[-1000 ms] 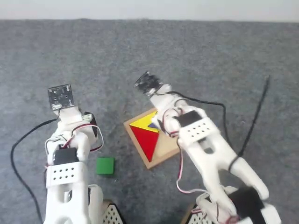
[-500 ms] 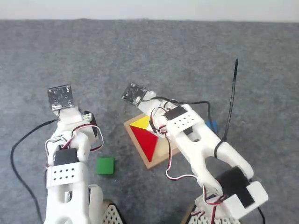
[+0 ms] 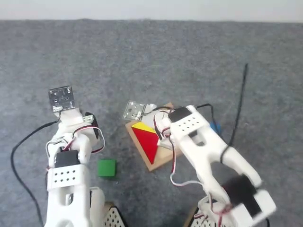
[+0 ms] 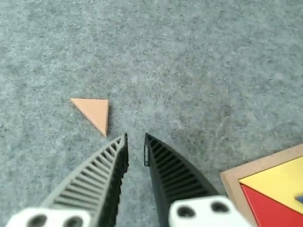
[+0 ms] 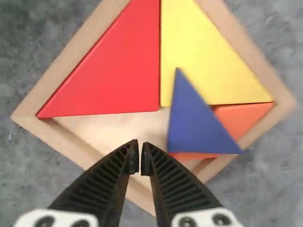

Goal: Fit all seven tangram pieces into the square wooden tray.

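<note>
Right gripper point(image 5: 140, 156): fingers practically together, holding nothing, tips over bare floor of the wooden tray point(image 5: 24, 117). In tray: red triangle point(image 5: 116, 71) and yellow triangle point(image 5: 203, 66) seated edge to edge; blue triangle point(image 5: 191, 120) lies skewed, overlapping yellow and the orange piece point(image 5: 241, 118). Left gripper point(image 4: 135, 137): slightly apart, empty, above the grey carpet point(image 4: 199, 56), tan triangle point(image 4: 92, 112) just beyond its tips. Green square point(image 3: 106, 167) on the carpet beside the left arm.

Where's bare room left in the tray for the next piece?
Bare wood floor lies between the red triangle and the tray rim nearest the right claw. Crowded where the blue triangle overlaps the orange piece beside the yellow triangle.
</note>
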Controlling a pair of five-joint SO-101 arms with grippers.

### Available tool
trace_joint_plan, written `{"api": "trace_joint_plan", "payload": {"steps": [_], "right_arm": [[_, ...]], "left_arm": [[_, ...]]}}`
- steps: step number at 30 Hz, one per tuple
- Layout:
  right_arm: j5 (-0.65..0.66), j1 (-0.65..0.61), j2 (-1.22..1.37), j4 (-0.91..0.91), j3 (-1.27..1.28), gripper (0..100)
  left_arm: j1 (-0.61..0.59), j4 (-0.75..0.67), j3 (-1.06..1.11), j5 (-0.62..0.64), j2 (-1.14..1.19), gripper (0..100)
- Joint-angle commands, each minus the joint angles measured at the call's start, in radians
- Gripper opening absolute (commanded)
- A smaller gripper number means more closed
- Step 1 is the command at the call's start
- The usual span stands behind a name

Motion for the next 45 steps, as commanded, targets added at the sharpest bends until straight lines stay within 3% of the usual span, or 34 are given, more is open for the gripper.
{"api": "trace_joint_plan", "payload": {"steps": [1,8,12,24,30,45], "right_arm": [[0.008,-0.01,-0.163,-0.002,-0.066,1.7],[-0.298,0.022,-0.041,-0.361,-0.072,2.0],[-0.313,0.008,0.104,-0.444,-0.077,2.0],[-0.308,0.007,0.116,-0.168,-0.15,1.7],[-0.175,0.024,0.116,-0.076,-0.149,1.7],[-0.176,0.085,-0.036,-0.022,-0.152,1.7]], "left_arm": [[0.026,-0.025,-0.004,-0.017,-0.014,6],[0.021,-0.028,0.001,-0.014,-0.017,6],[0.021,-0.029,0.001,-0.014,-0.015,6],[0.023,-0.029,0.002,-0.017,-0.02,6],[0.023,-0.029,0.002,-0.017,-0.021,6],[0.028,-0.029,0.002,-0.018,-0.021,6]]}}
